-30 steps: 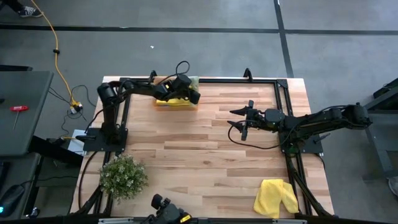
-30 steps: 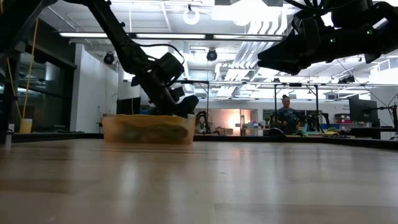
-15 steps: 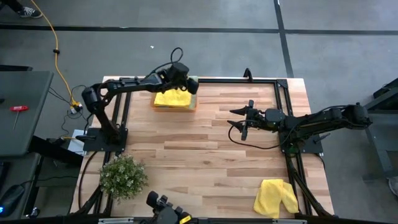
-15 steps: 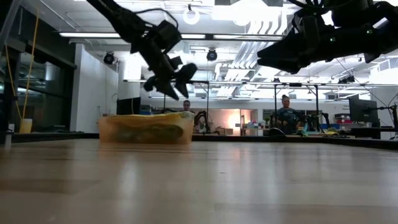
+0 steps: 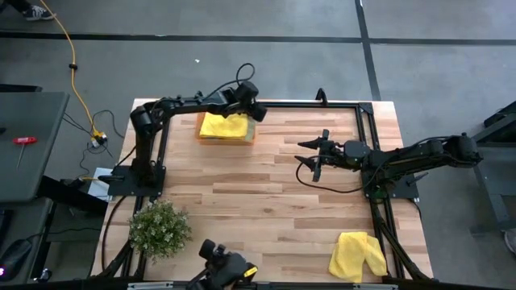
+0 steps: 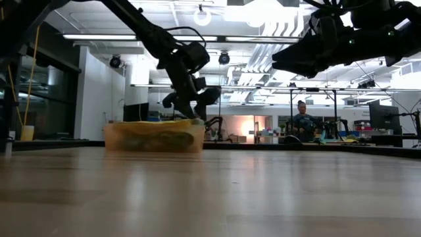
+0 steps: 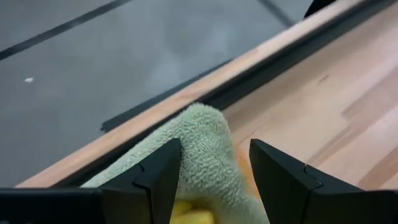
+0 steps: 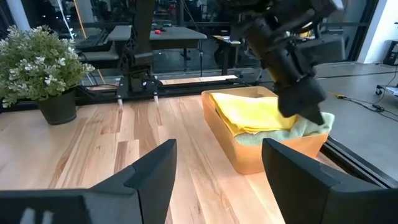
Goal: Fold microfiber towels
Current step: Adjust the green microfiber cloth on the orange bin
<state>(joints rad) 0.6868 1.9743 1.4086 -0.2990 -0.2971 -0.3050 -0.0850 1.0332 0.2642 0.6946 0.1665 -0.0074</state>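
A wooden table (image 5: 266,201) is seen from above, with a dark robot arm at each side. At the near left corner stands a small bushy green plant (image 5: 160,229) in a pot.

Further along, at the far edge of the table, sits a flat orange tray (image 5: 226,138) holding a stack of folded microfiber towels. A yellow towel (image 5: 222,125) lies on top, and a light green towel (image 7: 202,152) beneath it sticks out over the tray's far right corner. From table height, the tray shows as a low orange box with cloth edges just above its rim.

The left arm reaches from its base on the left, across to that corner of the tray. The left gripper (image 5: 248,105) hangs just over the corner, its two dark fingers (image 7: 155,174) spread apart, one on either side of the green towel's raised fold. They are not closed on the cloth, and it is not clear whether they touch it.

Near the middle of the table, the right gripper (image 5: 310,157) hovers above bare wood, fingers partly open and holding nothing, pointing toward the tray.

At the near right corner, a second, crumpled yellow towel (image 5: 357,255) lies loose on the table, well apart from both grippers.
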